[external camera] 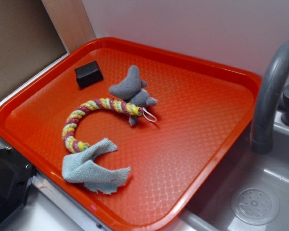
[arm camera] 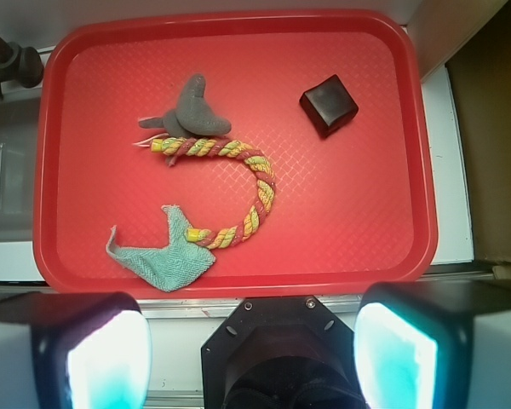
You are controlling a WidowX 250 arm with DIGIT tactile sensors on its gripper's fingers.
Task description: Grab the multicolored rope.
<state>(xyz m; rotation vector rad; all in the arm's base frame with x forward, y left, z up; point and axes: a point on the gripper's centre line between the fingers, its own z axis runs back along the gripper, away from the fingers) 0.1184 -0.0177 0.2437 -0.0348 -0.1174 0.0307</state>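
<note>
The multicolored rope lies curved in a C on the red tray, braided in yellow, pink-maroon and pale green. In the wrist view the rope lies in the tray's middle. One end touches the grey plush toy, the other end lies on the edge of the light-blue rag. My gripper is open and empty, high above the tray's near edge, with its two pads wide apart. The gripper does not show in the exterior view.
A black block sits at the tray's far left corner, and in the wrist view the block is at the upper right. A grey faucet and sink are right of the tray. The robot base is below.
</note>
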